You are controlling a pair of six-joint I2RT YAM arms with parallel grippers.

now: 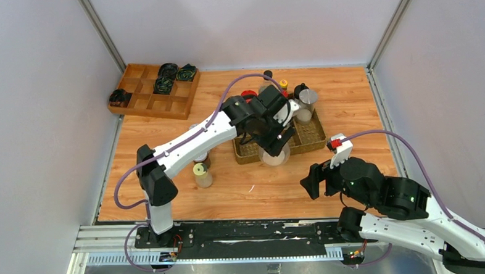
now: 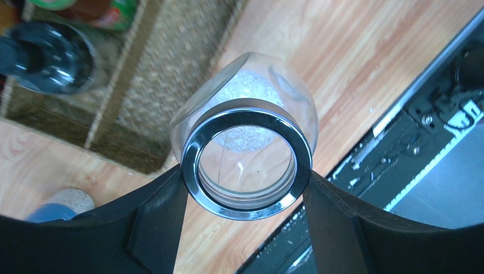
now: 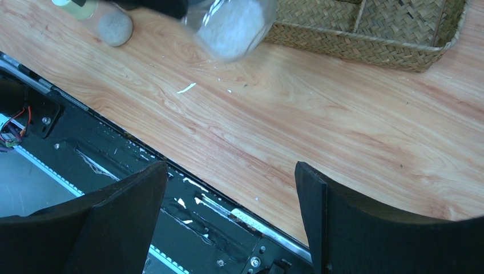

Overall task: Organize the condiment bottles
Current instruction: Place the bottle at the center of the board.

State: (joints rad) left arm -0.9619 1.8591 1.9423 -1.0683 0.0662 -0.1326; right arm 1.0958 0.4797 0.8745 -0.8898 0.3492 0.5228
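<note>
My left gripper [image 1: 276,143] is shut on a clear glass jar [image 1: 274,155] with a silver ring top and white grains inside. It holds the jar tilted over the front edge of the woven tray [image 1: 313,140]. In the left wrist view the jar [image 2: 246,114] sits between both fingers [image 2: 157,220]. The tray holds a silver-capped jar [image 1: 308,97], a black-capped bottle [image 1: 300,90] and a red-capped one [image 1: 249,95]. A yellow-lidded jar [image 1: 201,174] stands on the table to the left. My right gripper [image 1: 316,181] is open and empty at the table's front edge [image 3: 228,217].
A wooden compartment box [image 1: 154,91] with dark coils stands at the back left. The right wrist view shows the held jar [image 3: 231,25], the tray's rim [image 3: 365,43] and a round-topped bottle [image 3: 114,28]. The black rail [image 1: 232,233] runs along the near edge.
</note>
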